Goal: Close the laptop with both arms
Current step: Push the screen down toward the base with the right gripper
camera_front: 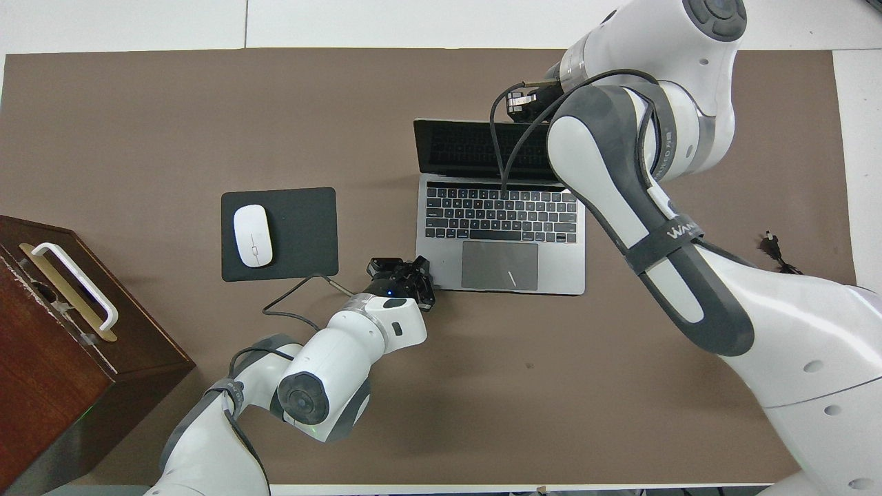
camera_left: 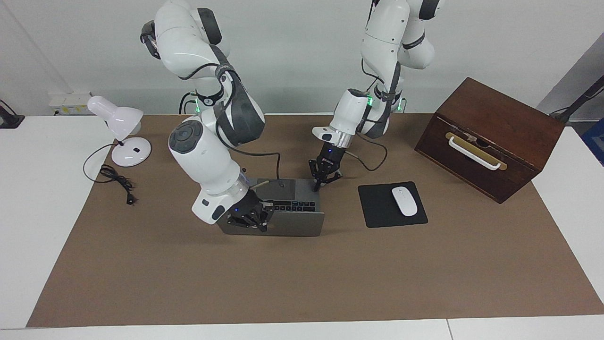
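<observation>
The thin silver-grey metal laptop (camera_left: pixel 288 208) lies in the middle of the big brown table mat (camera_left: pixel 302 274), beside the flat black mouse pad (camera_left: pixel 391 204) with the small white mouse (camera_left: pixel 405 201) on it. Its lid stands up, so it is open.

The right gripper (camera_left: pixel 250 218) is at the back of the lid, near the top edge, at the right arm's end of it. I cannot tell if its fingers grasp the lid or only lean on it. The left gripper (camera_left: pixel 323 177) is down at the corner of the laptop's base that is nearest the robots, on the mouse pad's side. Its fingers are shut, holding nothing.

I think the lid is about to be pushed down. The left gripper should press the base so it cannot slide. The right gripper should push the lid slowly toward the keys, then let it go softly
</observation>
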Robot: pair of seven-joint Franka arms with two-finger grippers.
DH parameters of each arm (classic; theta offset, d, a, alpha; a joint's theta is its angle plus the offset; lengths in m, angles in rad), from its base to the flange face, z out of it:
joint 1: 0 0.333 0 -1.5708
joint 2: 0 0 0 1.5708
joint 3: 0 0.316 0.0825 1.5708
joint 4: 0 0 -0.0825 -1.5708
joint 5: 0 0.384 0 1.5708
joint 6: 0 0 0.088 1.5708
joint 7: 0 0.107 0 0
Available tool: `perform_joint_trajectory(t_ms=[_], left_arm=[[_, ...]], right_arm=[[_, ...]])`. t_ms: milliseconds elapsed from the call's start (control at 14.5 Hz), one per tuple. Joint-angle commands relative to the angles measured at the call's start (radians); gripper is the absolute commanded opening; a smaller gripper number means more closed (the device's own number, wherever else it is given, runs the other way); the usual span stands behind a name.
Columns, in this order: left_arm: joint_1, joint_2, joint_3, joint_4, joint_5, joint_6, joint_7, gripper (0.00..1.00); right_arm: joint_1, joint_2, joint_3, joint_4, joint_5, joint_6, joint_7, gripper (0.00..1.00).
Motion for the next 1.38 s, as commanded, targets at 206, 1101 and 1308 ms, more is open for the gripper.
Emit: perform_joint_trajectory(t_ms=[206,1101,1308], left_arm=[[0.0,0.067,0.0,-0.008,-0.012,0.038,0.027,0.0],[-0.003,0.07,0.0,-0.006,-0.012,0.038,0.026,0.0],[-0.003,0.07,0.0,-0.008,-0.012,0.038,0.026,0.0]], right_arm=[[-0.002,-0.046,0.007,-0.059,0.031,-0.075,0.119,0.0],[-0.013,-0.148,0.005,-0.258,0.023,-0.135,0.12,0.0],[-0.01,-0.184,0.007,-0.352,0.022,-0.068,0.119,0.0]])
